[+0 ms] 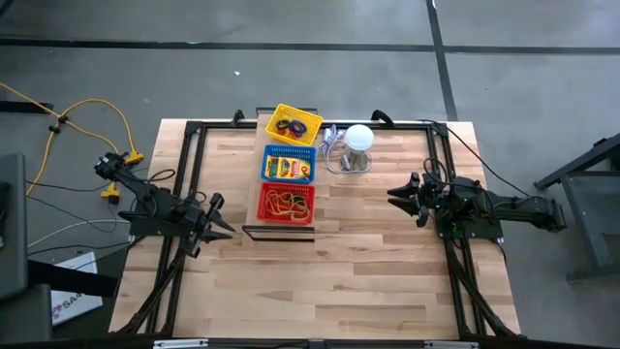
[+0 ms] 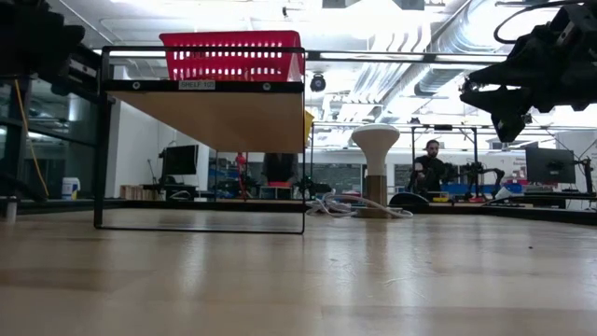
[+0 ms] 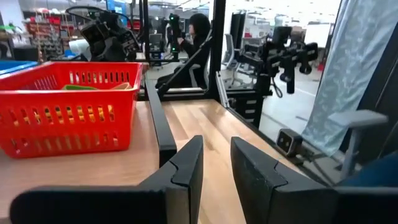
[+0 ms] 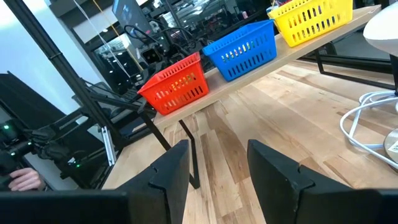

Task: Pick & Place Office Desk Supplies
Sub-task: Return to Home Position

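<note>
Closest to you in the left wrist view are the 2 dark fingers of the left gripper [image 3: 216, 149], parted by a narrow gap with nothing between them. The right gripper [image 4: 217, 152] is likewise released, its fingers wider apart and empty. Neither arm seems to have anything left to carry, which fits a return to rest. From above you see each arm drawn to its own side of the table [image 1: 339, 281], both pincers pointing inward, the left one close beside the shelf's near end and the right one well apart from it, yet neither touches the sorted load. That shelf is a pale board on a thin black frame, raised off the wood. On it sit 3 bins in a row. The red bin [image 4: 174, 93] is nearest the low camera and holds tan and green rubber bands [image 1: 287, 202]. The blue bin [image 4: 245, 50] in the middle holds yellow-orange packs [image 1: 290, 168], and the yellow bin [image 4: 314, 18] farthest off holds looped clips [image 1: 295, 125]. One kind per bin looks deliberate, a sort by type. Just beside the shelf's far end stands a white round object [image 1: 359, 137] with its grey cable [image 2: 340, 207] coiled at the foot; you can take it as left off because it is no desk supply. Beyond the table a person [image 2: 431, 168] sits in the room.
</note>
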Robot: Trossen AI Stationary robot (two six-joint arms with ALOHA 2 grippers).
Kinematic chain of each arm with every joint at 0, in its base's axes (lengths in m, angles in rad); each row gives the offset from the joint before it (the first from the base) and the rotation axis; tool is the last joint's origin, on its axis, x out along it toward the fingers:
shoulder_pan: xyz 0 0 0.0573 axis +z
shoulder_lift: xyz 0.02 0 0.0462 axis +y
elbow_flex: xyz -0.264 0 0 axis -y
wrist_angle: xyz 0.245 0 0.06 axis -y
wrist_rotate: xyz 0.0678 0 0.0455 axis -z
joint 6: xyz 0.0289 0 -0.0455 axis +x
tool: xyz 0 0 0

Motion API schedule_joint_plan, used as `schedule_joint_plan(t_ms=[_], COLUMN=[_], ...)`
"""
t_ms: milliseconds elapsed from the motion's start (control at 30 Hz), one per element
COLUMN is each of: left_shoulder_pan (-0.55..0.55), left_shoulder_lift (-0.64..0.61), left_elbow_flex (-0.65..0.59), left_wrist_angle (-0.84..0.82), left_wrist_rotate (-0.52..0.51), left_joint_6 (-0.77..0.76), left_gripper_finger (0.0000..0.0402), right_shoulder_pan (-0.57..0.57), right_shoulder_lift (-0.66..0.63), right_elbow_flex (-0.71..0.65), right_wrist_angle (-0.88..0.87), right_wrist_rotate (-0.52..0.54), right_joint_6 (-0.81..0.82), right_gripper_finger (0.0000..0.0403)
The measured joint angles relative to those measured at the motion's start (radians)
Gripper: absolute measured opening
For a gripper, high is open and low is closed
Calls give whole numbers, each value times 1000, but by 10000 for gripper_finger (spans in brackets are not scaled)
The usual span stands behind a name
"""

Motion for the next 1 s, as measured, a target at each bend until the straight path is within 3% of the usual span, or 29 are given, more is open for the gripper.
schedule_joint_plan(t_ms=[167,1000], left_shoulder_pan=[0,0], left_shoulder_lift=[0,0], left_elbow_flex=[0,0], left_wrist_angle=[-1,-4], left_wrist_rotate=[2,32], left_joint_6=[58,61], left_gripper_finger=[79,79], right_shoulder_pan=[0,0], right_shoulder_lift=[0,0], right_elbow_flex=[0,0], right_wrist_angle=[0,1], right_wrist_rotate=[0,0], right_joint_6=[0,0], right_gripper_finger=[150,150])
